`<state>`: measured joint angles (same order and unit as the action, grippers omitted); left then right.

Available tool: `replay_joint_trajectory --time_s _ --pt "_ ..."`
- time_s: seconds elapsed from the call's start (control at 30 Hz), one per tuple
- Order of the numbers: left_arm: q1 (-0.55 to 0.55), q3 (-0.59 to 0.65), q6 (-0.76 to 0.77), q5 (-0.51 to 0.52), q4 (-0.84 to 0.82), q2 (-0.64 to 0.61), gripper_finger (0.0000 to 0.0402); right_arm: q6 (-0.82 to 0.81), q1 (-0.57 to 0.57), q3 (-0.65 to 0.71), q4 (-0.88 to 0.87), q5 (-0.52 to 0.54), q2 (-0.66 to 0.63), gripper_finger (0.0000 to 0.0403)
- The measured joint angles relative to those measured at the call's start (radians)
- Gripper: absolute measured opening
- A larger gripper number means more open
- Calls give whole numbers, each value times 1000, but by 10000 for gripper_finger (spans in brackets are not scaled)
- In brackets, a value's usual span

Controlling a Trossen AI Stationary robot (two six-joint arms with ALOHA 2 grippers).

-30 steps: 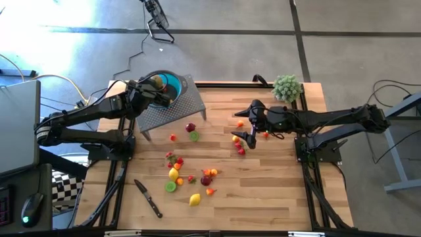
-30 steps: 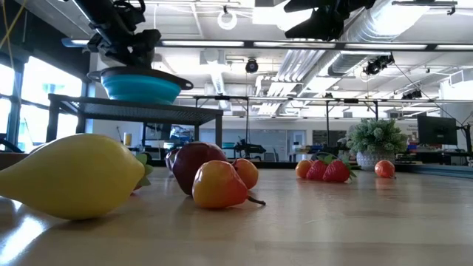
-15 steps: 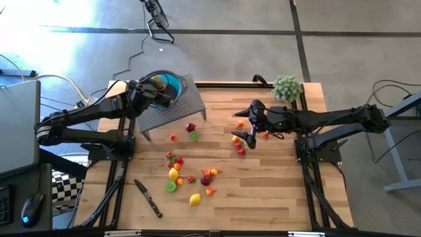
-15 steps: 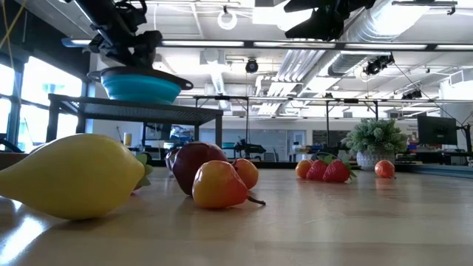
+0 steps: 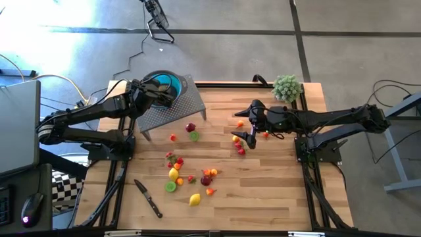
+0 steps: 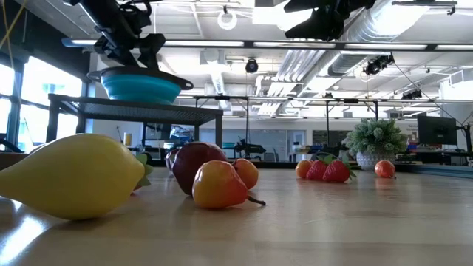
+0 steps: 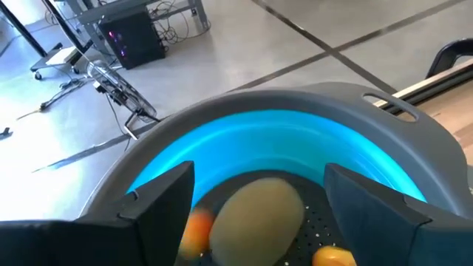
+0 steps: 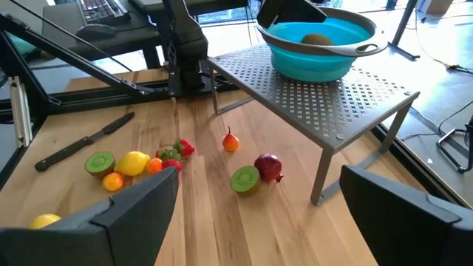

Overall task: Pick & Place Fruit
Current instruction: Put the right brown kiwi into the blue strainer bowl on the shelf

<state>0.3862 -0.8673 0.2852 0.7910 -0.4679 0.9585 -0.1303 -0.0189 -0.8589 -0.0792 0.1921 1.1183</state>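
- the left pincer hung over the teal bowl, its fingers spread apart and holding nothing.
- inside the bowl, seen from the left wrist, lay a pale tan fruit with two small orange fruits beside it.
- the bowl stood on a perforated metal stand at the far left corner of the wooden bench.
- most of the fruit lay scattered on the bench in front of the stand, a dark red one and a green half nearest it.
- the right pincer stood well to the right of the stand, fingers wide open and empty, high above a few red and orange fruits.
- a black-handled knife lay near the bench's front edge, far from the stand.
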Motion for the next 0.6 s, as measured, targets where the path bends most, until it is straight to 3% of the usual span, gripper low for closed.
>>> replay_joint_trajectory --time_s 0.4,0.6 --pt "0 0 0 -5 -4 0 297 2 0 0 0 -8 0 368" --pt "0 0 2 -81 4 -5 297 3 0 0 0 -8 0 369"
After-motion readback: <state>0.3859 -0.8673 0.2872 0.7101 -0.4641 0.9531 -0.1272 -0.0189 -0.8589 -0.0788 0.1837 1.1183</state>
